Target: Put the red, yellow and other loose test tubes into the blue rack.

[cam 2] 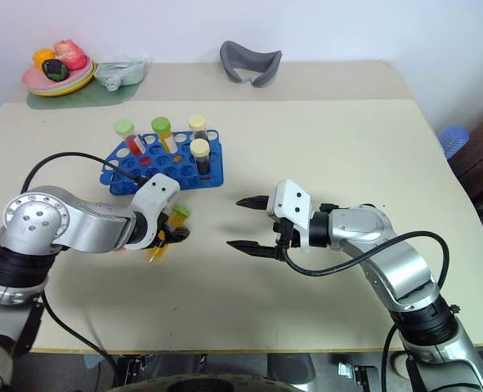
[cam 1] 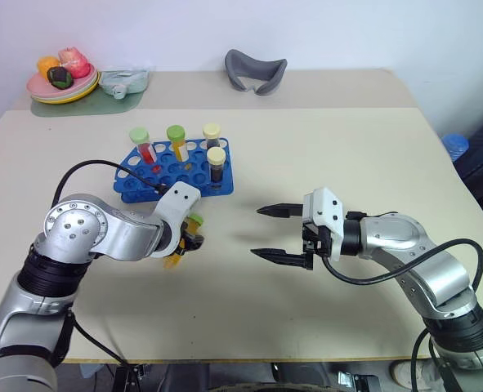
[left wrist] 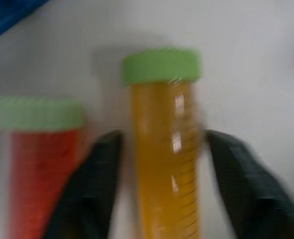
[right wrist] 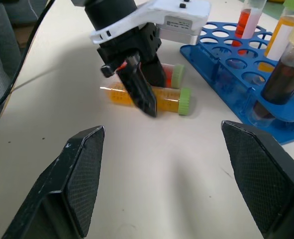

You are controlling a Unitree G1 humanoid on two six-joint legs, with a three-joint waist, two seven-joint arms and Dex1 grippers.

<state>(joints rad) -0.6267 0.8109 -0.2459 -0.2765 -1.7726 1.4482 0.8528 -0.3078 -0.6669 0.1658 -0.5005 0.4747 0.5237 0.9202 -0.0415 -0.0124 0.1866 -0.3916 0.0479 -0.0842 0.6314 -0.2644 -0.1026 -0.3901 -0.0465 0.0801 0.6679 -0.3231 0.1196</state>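
Between left gripper [right wrist: 137,82] fingers, yellow tube [right wrist: 151,98] lies flat, cap rackward; right gripper [cam 1: 280,233] gapes empty.

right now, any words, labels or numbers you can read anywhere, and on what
None can be read.
White sticker on the left tool's housing: print too small.
Yellow tube between that tool's fingers: scale marks blurred, no digits legible.
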